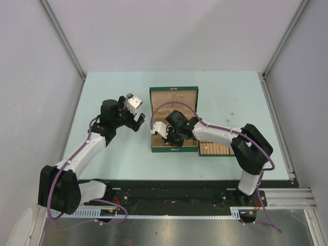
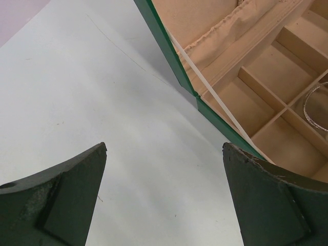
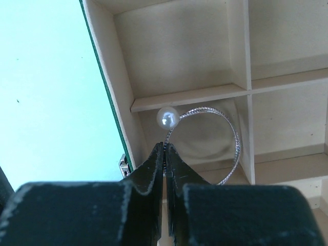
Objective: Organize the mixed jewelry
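My right gripper (image 3: 165, 148) is shut on a thin silvery loop (image 3: 236, 139) with a pale pearl (image 3: 167, 117). It holds the loop over a front-left compartment of the open green tan-lined box (image 3: 110, 77). In the top view this gripper (image 1: 166, 134) is inside the box (image 1: 173, 90). My left gripper (image 1: 136, 111) is open and empty above the table, just left of the box. In its wrist view (image 2: 164, 148) the box's green edge (image 2: 174, 56) runs past, and an arc of a silvery loop (image 2: 308, 105) shows at the right edge. The long chain necklace is not in view.
The flat green tray with tan ring rolls (image 1: 218, 148) lies right of the box, under my right arm. The box has several tan dividers (image 2: 261, 92). Pale walls stand on both sides, and a black rail runs along the near edge.
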Robot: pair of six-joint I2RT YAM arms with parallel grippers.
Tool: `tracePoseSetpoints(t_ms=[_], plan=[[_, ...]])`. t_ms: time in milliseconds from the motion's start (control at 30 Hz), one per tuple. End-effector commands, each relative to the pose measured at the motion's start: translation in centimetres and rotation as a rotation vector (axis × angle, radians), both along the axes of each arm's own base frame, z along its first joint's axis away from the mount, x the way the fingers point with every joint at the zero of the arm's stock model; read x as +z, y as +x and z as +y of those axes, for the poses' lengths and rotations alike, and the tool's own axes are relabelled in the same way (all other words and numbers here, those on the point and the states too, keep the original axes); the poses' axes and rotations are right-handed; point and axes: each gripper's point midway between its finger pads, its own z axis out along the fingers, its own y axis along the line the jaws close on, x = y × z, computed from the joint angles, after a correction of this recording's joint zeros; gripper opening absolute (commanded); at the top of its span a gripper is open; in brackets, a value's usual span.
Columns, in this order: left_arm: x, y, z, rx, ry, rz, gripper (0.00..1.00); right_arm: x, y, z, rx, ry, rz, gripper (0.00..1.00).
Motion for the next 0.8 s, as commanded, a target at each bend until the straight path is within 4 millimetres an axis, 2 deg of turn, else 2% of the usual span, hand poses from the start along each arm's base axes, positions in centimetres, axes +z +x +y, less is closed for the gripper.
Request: tracePoseSetpoints(t_ms=[0, 400, 600, 767], plan=[[0.9, 0.0, -0.2, -0.001, -0.035, -0.007, 1.0, 0.8, -1.9, -0.2, 0.042, 0.014, 0.079, 0.06], [0.7, 0.1, -0.2, -0.001, -0.032, -0.003, 1.0, 1.3, -0.7, -0.6, 0.012, 0.017, 0.042, 0.32], [0.7, 0.1, -0.1, 0.002, -0.03, -0.004, 1.0, 2.5, 0.0, -0.7, -0.001, 0.038, 0.006, 0.42], [0.6, 0.2, -0.1, 0.004, -0.028, -0.002, 1.0, 3.9, 0.8, -0.7, -0.028, 0.074, -0.027, 0.46]])
